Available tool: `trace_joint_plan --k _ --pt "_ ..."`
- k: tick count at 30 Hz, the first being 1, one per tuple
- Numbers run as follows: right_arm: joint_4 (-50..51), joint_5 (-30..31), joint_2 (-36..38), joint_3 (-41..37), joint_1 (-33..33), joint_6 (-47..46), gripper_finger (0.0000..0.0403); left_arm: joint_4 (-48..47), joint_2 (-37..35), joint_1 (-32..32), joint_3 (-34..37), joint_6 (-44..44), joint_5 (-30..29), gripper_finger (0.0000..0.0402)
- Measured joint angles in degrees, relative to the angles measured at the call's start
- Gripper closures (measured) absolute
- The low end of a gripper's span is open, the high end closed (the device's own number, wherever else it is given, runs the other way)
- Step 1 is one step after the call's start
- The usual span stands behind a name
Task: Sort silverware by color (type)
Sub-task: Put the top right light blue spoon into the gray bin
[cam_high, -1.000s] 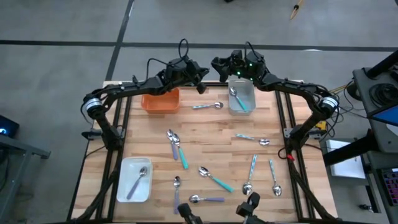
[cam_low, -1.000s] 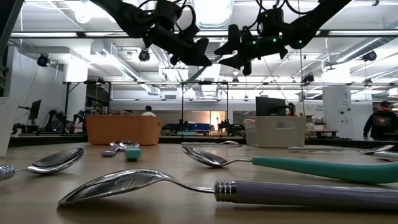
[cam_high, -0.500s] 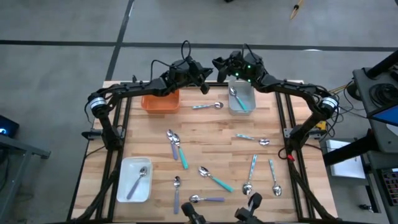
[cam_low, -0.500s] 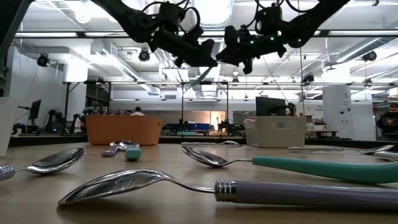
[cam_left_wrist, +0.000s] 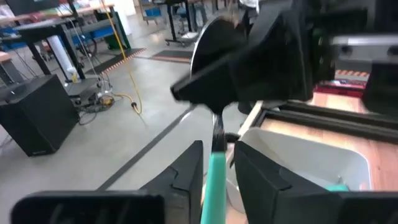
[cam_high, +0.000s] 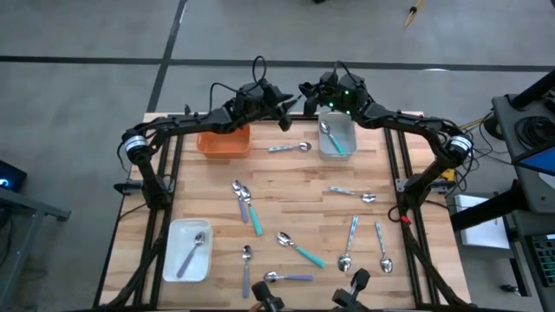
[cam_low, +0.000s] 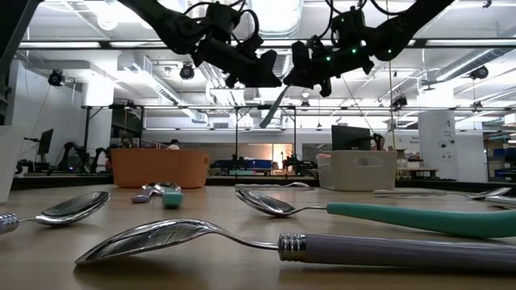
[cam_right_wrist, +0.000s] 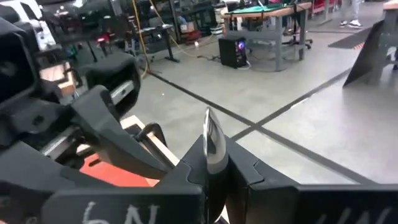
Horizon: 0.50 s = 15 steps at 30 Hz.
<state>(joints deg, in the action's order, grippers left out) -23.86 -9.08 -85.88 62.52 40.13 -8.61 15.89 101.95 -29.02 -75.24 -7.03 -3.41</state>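
Note:
High above the table's far edge, a teal-handled spoon (cam_low: pixel 274 109) hangs in the air between my two grippers. My right gripper (cam_right_wrist: pixel 214 155) is shut on its bowl end. My left gripper (cam_left_wrist: pixel 217 149) faces it, open a little, one finger on each side of the teal handle (cam_left_wrist: pixel 214 180) with a narrow gap at each. In the high view my left gripper (cam_high: pixel 282 108) and my right gripper (cam_high: pixel 305 94) meet between the orange tray (cam_high: pixel 224 140) and the grey tray (cam_high: pixel 336 136). Several more spoons lie flat on the wooden table (cam_high: pixel 286 182). My right gripper pinches the spoon between its two fingers at the bowl end (cam_right_wrist: pixel 213 163), and the shiny bowl (cam_right_wrist: pixel 212 134) sticks out edge-on past the fingertips. The fingers come about level from the table's right side. The spoon is clear of the table, its teal handle (cam_low: pixel 270 117) slanting down.
The grey tray holds a teal spoon (cam_high: pixel 331 139). A white tray (cam_high: pixel 188 250) at the near left holds a lavender spoon. Loose spoons lie across the table's middle and near half, one (cam_high: pixel 290 147) between the orange and grey trays. A teal spoon (cam_low: pixel 379 216) and a lavender spoon (cam_low: pixel 266 242) lie close before the low camera.
My right gripper was open beside the spoon and has shut on its bowl end, rolling a little. Both arms stay high over the far edge. In the low view the teal handle now slants down more steeply and reaches lower.

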Motion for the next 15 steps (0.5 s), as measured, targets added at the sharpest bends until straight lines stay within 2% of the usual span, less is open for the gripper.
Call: trace_joint_plan --k 3,5,11,13,15 --pt "3.57 -1.92 1.25 0.00 0.54 3.03 0.0392 -1.42 -0.52 -0.11 0.00 -1.25 3.41 0.0299" --pt "7.58 -4.25 2.04 0.36 1.08 5.44 0.0392 -2.69 -1.33 -0.43 0.00 -2.04 8.37 0.0285" --pt "29.97 -10.23 3.10 9.31 1.86 15.85 0.0393 -5.32 -2.44 -3.12 0.44 -2.60 31.86 0.0263" --pt "39.28 -12.38 2.80 12.73 1.38 23.92 0.0393 -5.43 -2.51 -4.15 1.17 -2.20 36.05 0.0261" --pt "46.04 -15.07 2.41 15.64 1.11 29.16 0.0393 -5.48 -2.33 -4.61 2.25 -1.76 37.26 0.0260"
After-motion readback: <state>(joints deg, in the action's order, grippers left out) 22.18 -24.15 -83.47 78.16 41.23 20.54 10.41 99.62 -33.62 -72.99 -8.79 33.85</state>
